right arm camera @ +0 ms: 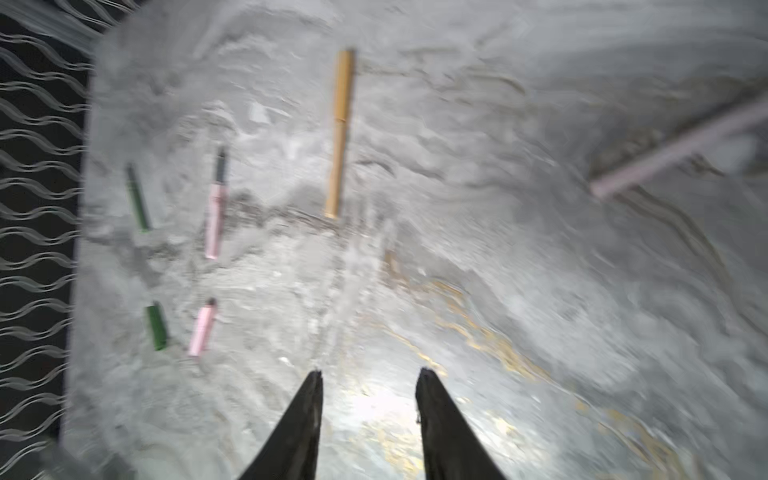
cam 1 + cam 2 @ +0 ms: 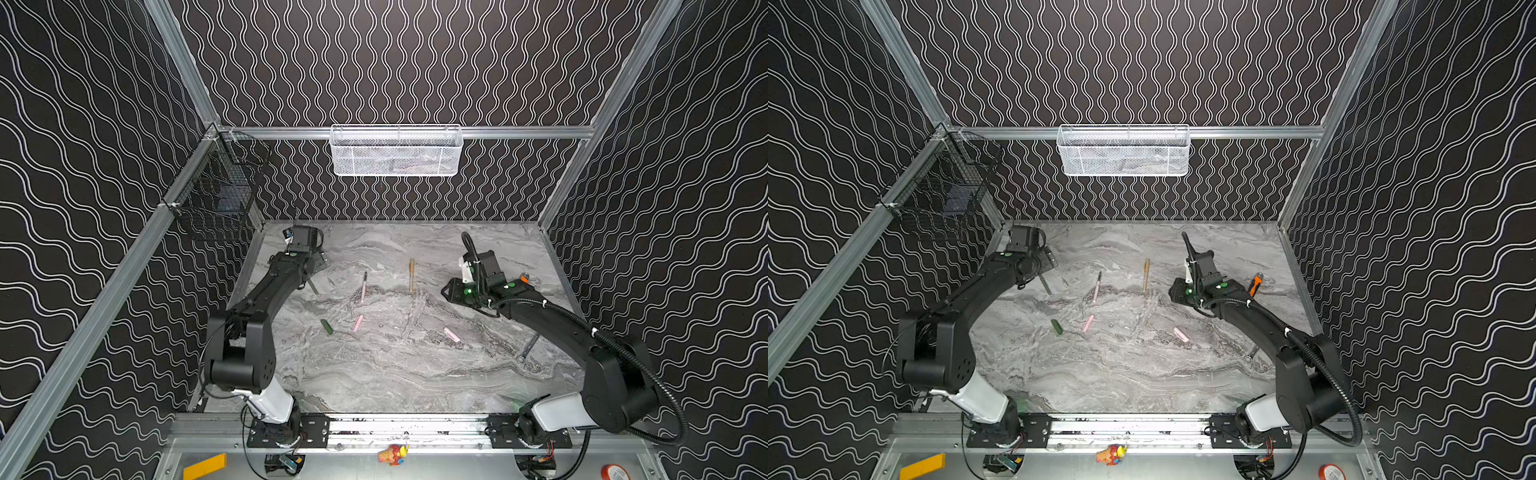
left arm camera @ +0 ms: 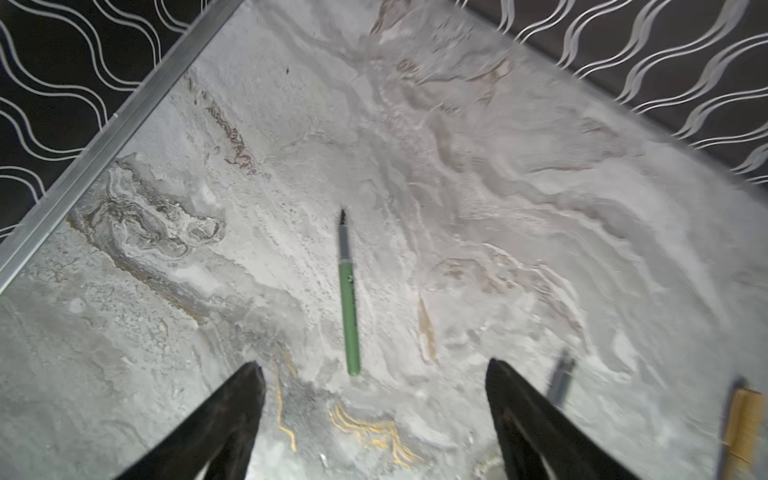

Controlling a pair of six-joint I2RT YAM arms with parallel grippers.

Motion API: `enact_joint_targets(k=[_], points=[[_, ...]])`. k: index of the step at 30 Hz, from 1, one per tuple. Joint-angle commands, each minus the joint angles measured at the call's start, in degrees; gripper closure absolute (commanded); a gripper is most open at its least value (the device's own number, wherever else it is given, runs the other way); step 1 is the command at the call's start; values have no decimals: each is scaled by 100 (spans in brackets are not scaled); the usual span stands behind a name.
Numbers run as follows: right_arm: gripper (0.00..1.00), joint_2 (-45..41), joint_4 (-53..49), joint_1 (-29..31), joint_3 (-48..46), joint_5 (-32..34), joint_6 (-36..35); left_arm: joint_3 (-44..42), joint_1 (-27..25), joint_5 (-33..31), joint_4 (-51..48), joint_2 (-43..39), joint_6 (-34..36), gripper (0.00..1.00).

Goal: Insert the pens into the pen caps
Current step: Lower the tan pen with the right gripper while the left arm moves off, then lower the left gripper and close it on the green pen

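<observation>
A dark green pen [image 3: 348, 299] lies on the marble table just ahead of my left gripper [image 3: 372, 363], which is open wide and empty; in a top view the left arm hides part of the pen [image 2: 312, 286]. A pale pink pen [image 2: 363, 286] and a gold pen [image 2: 411, 275] lie mid-table. The gold pen [image 1: 340, 133] has a thicker gold section at its far end. A green cap [image 2: 326, 326] and two pink caps [image 2: 358, 323] [image 2: 451, 334] lie nearer the front. My right gripper [image 1: 370, 370] hovers open and empty, with a blurred second pink pen [image 1: 681, 145] beside it.
A grey spanner [image 2: 528, 347] lies by the right arm, and an orange-handled tool [image 2: 1255, 284] behind the right wrist. A white mesh basket [image 2: 397, 151] hangs on the back wall, a black wire basket [image 2: 216, 187] on the left wall.
</observation>
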Motion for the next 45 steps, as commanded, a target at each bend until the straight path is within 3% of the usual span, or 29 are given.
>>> enact_joint_targets(k=[1, 4, 12, 16, 27, 38, 45], points=[[58, -269, 168, -1, -202, 203, -170, 336, 164, 358, -567, 331, 343, 14], [56, -433, 293, 0, -318, 323, -232, 606, 241, 350, -749, 565, 534, 16], [55, -526, 544, -4, -446, 81, -339, 1367, 384, 379, -1469, 1431, 872, 37], [54, -609, 576, 0, -537, 72, -411, 1601, 396, 613, -1653, 1812, 897, 43], [55, -733, 677, -1, -686, -55, -431, 1784, 393, 810, -1769, 2388, 726, 53], [55, -751, 744, 0, -770, -142, -356, 1781, 389, 837, -1680, 2604, 816, 76], [54, -833, 718, 1, -699, -218, -299, 1535, 389, 730, -1604, 2493, 891, 82]])
